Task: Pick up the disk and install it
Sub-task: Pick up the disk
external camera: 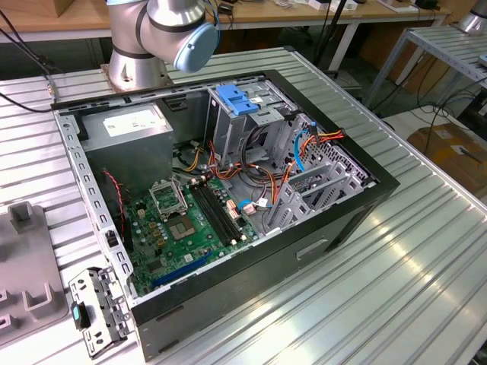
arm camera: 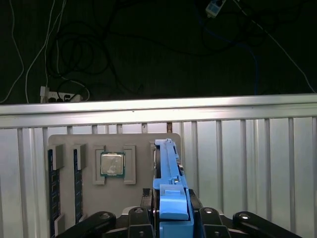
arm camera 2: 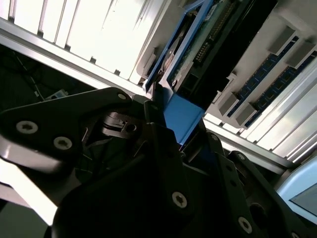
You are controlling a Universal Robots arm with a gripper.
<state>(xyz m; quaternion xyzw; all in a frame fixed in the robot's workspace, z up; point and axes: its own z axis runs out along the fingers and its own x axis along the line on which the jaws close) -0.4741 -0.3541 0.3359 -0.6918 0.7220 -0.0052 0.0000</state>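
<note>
Over the grey parts tray (arm camera: 143,191) on the ribbed aluminium table (arm camera: 247,148), the gripper (arm camera: 173,218) is holding the disk (arm camera: 167,163). Its jaws are sitting narrow against either side of the blue carrier frame, with no gap appearing between pad and plastic. The disk is standing on edge between the jaws, with a processor chip (arm camera: 112,163) and memory sticks (arm camera: 51,183) lying in the tray below. In the second wrist view the gripper (arm camera 2: 181,124) is clamping the blue end of the carrier, while the disk (arm camera 2: 198,54) is presenting its green circuit board side. Judged risks: the hold is bearing on thin plastic at one end only, so the disk could be pivoting or slipping under its own weight during transfer. A tilted carrier would be jamming its rails at the mouth of the drive cage (external camera: 228,129) in the computer case (external camera: 304,243). Loose orange and red cables (external camera: 266,182) are lying close to that cage and could be snagging the frame. The gripper body is hiding the disk's far edge, so it cannot be told whether the disk is resting in the tray or hanging clear. The pad contact faces are hard to make out in shadow.
</note>
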